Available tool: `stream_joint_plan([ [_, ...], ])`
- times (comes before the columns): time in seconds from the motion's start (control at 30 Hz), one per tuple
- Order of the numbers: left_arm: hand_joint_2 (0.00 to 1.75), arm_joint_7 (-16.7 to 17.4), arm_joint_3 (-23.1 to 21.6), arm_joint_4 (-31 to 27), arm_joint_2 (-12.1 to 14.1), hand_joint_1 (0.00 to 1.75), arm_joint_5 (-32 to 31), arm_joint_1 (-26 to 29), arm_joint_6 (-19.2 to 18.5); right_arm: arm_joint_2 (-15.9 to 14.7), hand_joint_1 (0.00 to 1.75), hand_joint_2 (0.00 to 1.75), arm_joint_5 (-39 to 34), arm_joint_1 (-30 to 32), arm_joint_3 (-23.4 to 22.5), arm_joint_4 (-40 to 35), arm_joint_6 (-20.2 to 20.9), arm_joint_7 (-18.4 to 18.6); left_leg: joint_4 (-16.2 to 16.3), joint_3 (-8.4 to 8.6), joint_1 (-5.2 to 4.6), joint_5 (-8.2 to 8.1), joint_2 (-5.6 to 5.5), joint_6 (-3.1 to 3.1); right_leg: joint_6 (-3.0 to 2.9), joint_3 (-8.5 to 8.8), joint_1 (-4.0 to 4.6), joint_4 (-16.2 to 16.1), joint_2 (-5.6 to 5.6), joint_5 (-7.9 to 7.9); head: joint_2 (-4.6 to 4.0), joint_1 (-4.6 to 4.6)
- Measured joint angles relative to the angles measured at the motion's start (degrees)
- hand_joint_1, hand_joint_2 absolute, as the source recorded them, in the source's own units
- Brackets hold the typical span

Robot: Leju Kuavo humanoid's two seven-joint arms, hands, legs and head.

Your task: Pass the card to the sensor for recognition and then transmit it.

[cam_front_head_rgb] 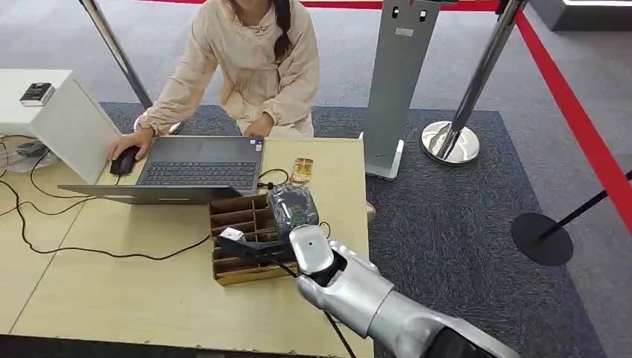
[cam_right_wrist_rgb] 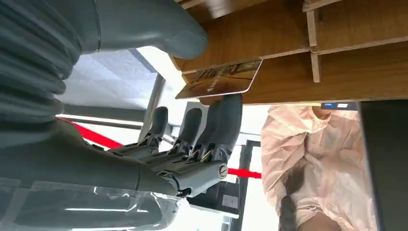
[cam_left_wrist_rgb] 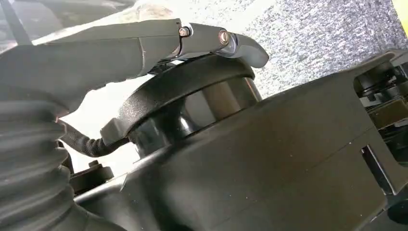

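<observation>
1. over the wooden divider box (cam_front_head_rgb: 246, 250) at six o'clock on the bench (cam_front_head_rgb: 149, 298), right hand (cam_right_wrist_rgb: 192, 144) pinches the card (cam_right_wrist_rgb: 219, 79).
2. left hand (cam_left_wrist_rgb: 144, 48): grip unreadable.
3. sensor pass and handover remain, judging from this.

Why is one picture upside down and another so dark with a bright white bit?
Right wrist view: turned over, so the person hangs head-down; the robot hand and card look sharp, the floor behind glares white. Left wrist view: dark robot body parts sit close to the camera, and the bright patch is washed-out floor. Head view: evenly lit and sharp.
</observation>
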Motion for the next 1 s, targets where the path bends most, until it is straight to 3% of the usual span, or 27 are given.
stream_joint_plan([
  [0.87,1.75,-0.42,0.00,0.00,0.00,0.00,0.00,0.03,-0.02,0.98,0.82,1.75,-0.31,-0.61,-0.28,7.21,-4.94,-1.44,0.01,0.01,0.00,0.00,0.00,0.00,0.00,0.00,0.00,0.00,0.00,0.00,0.00,0.00],
  [1.0,1.75,-0.42,0.00,0.00,0.00,0.00,0.00,0.04,-0.02,1.22,0.93,1.75,-0.07,-0.73,-0.28,8.07,-5.40,-1.47,0.01,0.01,0.00,0.00,-0.01,0.00,0.00,0.00,0.00,0.01,0.00,0.00,0.00,0.00],
])
